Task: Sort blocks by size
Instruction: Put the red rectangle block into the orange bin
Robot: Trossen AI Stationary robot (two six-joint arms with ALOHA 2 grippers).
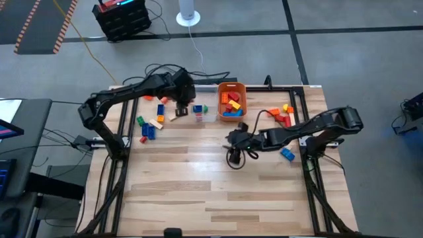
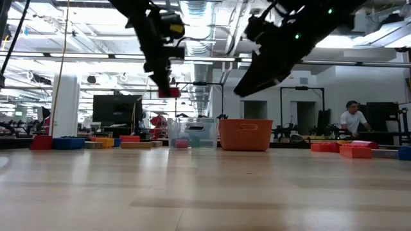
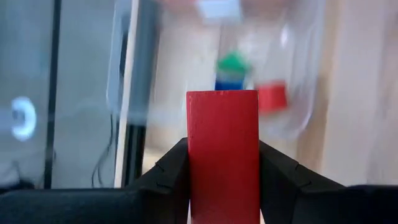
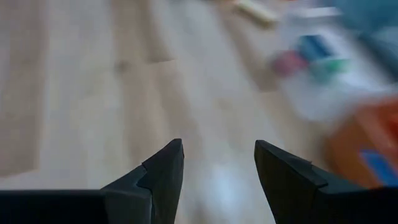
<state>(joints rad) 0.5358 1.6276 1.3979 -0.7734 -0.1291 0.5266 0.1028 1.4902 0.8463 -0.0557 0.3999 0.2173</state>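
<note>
My left gripper (image 1: 183, 106) is shut on a red block (image 3: 222, 143), high over the table just left of the clear tub (image 1: 200, 111). The tub holds a green, a blue and a red block (image 3: 272, 96). My right gripper (image 4: 217, 152) is open and empty, raised above the bare wood near the table's middle (image 1: 231, 140). Loose blocks (image 1: 151, 124) lie on the table at the left, and more blocks (image 1: 284, 114) at the right. The orange tub (image 1: 231, 100) holds several blocks. My left gripper pinches the red block by two opposite sides (image 3: 193, 162) between its two fingers. The block's free end (image 3: 222, 99) sticks out past the fingertips. In the low view the fingers point down, and the block (image 2: 168, 92) hangs at their ends, clear of the table and higher than the tub's rim.
The clear tub (image 2: 192, 133) and the orange tub (image 2: 245, 135) stand side by side at the table's far middle. A blue block (image 1: 287, 155) lies near the right edge. Bare wood fills the near half of the table (image 1: 211, 198). A person (image 2: 352, 119) shows far behind.
</note>
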